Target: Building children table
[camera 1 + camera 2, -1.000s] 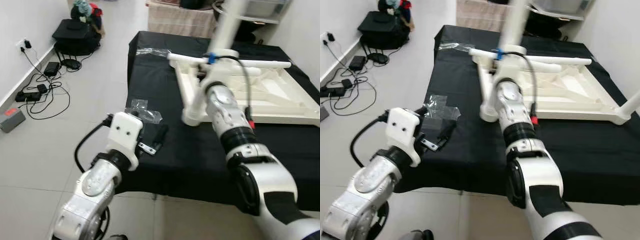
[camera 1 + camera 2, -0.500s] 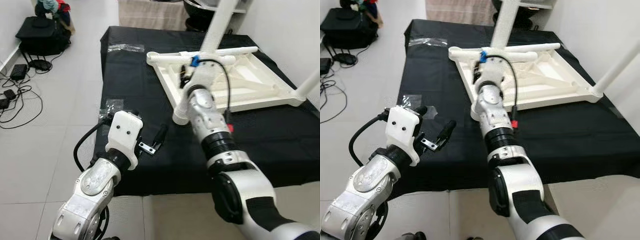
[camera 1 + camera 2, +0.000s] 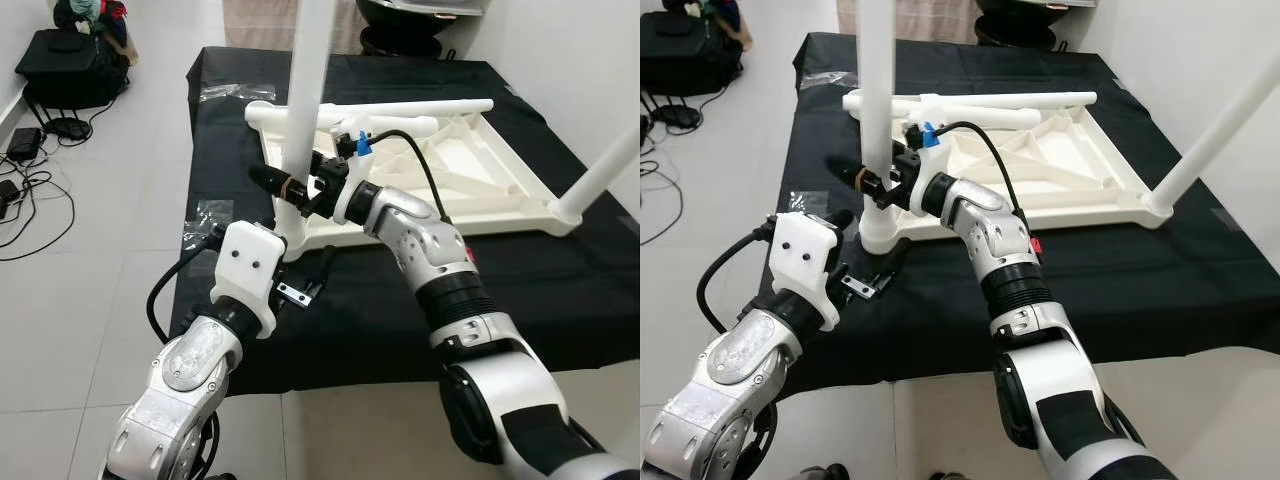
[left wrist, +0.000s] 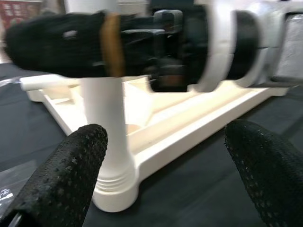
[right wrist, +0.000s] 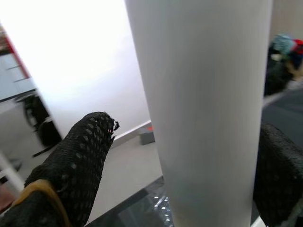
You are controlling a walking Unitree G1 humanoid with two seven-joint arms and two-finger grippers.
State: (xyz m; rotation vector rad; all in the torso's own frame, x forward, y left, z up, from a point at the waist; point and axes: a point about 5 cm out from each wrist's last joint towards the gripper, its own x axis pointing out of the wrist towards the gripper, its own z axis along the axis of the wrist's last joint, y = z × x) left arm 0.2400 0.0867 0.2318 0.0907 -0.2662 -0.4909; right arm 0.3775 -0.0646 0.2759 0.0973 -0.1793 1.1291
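Tabletop: covered in black cloth; its near edge runs just beyond the left arm, its left edge borders open tiled floor. Bare cloth lies between the near edge and the frame.
Frame: white children's table, upside down on the tabletop, its near-left corner close to the cloth's left part.
Leg: white tube standing upright from the near-left corner socket, running out of the top of the head views. A second leg rises at the right corner; a third tube lies along the far side.
Bags: clear plastic bags on the cloth near the left edge and at the far-left corner.
Change: since half a second ago the view has swung right; the right forearm, then pointing away along the frame, now lies across it toward the leg.
Right claw: forearm level, pointing to the robot's left; fingers spread, one on either side of the leg, contact not clear in the wrist view.
Left claw: raised over the near cloth, fingers wide apart, holding nothing, aimed at the leg's base.
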